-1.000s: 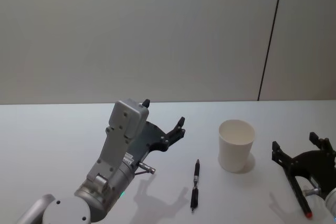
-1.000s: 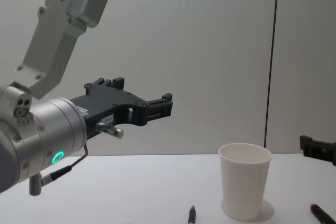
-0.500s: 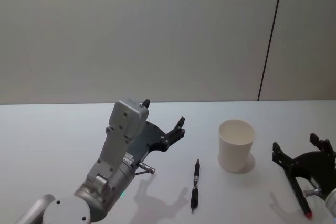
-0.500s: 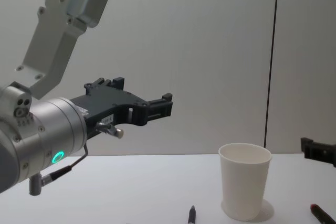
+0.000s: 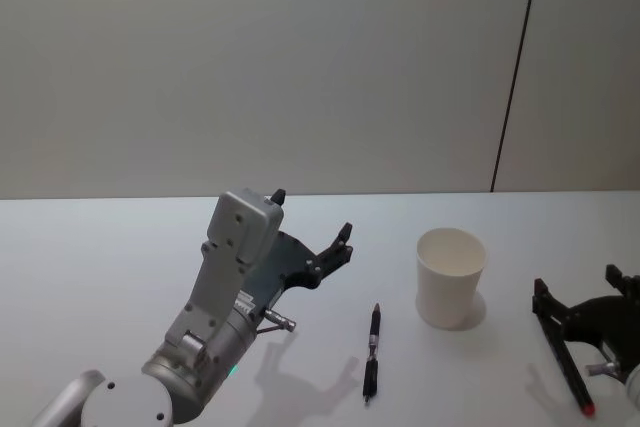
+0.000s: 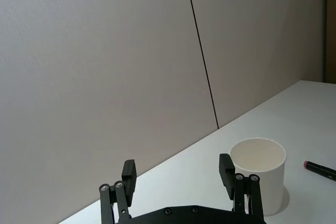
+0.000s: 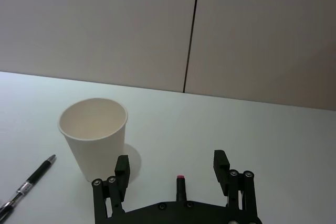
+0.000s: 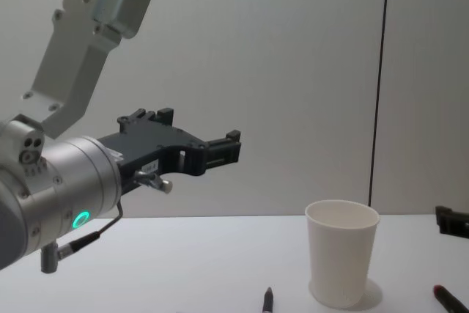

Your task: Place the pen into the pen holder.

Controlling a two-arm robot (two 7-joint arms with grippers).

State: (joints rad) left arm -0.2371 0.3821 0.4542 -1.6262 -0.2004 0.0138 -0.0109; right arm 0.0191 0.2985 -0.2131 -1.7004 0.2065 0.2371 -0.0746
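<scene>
Both my left gripper (image 5: 312, 215), centre, and right gripper (image 5: 576, 283), lower right, are open; I fear the long black pen (image 5: 371, 352) tips the light paper cup (image 5: 450, 278).

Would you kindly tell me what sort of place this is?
Most likely a robotics test room: a white table, a plain panelled wall, and a paper cup and pen between the left gripper and right gripper.
</scene>
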